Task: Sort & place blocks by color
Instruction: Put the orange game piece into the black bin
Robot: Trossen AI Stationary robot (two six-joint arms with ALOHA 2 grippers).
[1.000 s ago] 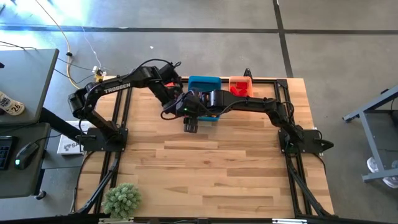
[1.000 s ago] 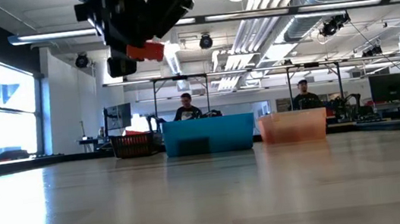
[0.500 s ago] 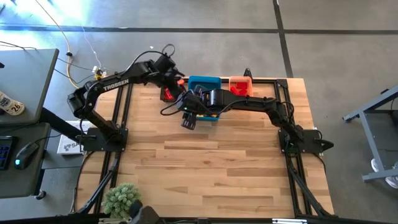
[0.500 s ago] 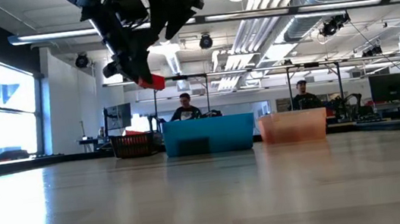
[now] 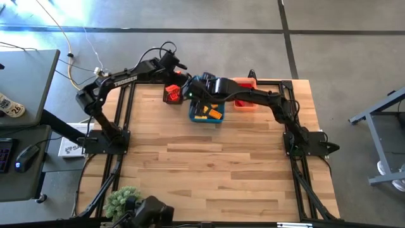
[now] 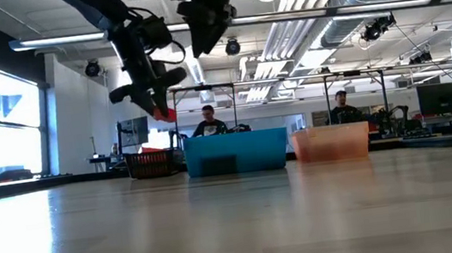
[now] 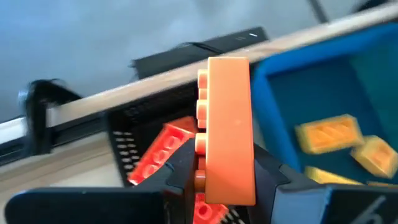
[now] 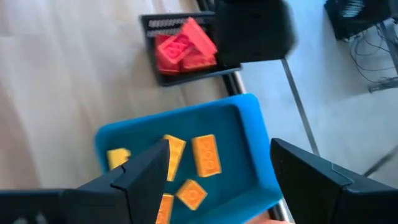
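Note:
My left gripper (image 7: 225,177) is shut on an orange studded brick (image 7: 227,112) and hangs over the far edge of the table, above the black bin (image 5: 171,95) that holds red blocks (image 7: 163,152). In the low view the same gripper (image 6: 151,97) carries the brick (image 6: 164,114) a little above the black bin. My right gripper (image 8: 217,165) is open and hovers above the blue bin (image 5: 207,106), where several yellow-orange blocks (image 8: 205,155) lie on the bottom. In the high view the right gripper (image 5: 195,93) is over that bin's far left corner. My left gripper pinches the orange brick between its two fingers (image 7: 180,171), by the studded side and the underside at its lower end (image 7: 229,186). The brick stands on end, reaching out beyond the fingers, studs to one side, lifted clear of everything.
An orange bin (image 5: 245,95) stands right of the blue one along the far edge. The three bins sit side by side between the two arms. A small green plant (image 5: 124,201) stands at the near left corner. People sit at desks behind the table (image 6: 211,121).
My left gripper has carried the orange brick from beside the blue bin toward the table's far edge, ending over the black bin. My right gripper has drawn back from the blue bin's near side toward the far edge.

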